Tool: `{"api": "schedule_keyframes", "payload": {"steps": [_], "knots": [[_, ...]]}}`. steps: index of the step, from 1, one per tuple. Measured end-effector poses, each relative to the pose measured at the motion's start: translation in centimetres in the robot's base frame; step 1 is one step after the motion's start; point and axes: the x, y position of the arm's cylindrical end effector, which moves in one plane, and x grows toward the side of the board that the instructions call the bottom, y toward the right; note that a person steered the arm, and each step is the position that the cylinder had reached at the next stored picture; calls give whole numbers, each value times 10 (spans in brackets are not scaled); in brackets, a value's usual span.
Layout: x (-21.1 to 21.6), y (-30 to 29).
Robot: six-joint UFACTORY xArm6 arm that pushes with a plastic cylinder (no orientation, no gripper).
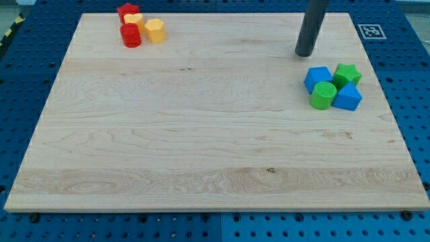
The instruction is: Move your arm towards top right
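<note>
My tip (pixel 305 54) rests on the wooden board (pixel 201 134) near the view's top right. Just below and right of it lies a tight cluster: a blue block (pixel 316 77), a green star-shaped block (pixel 348 73), a green cylinder (pixel 323 95) and a second blue block (pixel 348 98). My tip stands a short way to the upper left of the first blue block, not touching it. At the view's top left is another cluster: a red star-shaped block (pixel 126 11), a yellow block (pixel 134 20), a red cylinder (pixel 131 35) and a yellow hexagonal block (pixel 155 30).
The board lies on a blue perforated table (pixel 27 67). A black-and-white marker tag (pixel 371 31) sits beside the board's top right corner.
</note>
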Motion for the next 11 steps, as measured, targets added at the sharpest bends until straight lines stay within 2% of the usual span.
{"api": "schedule_keyframes", "payload": {"steps": [11], "knots": [[-14,-3]]}}
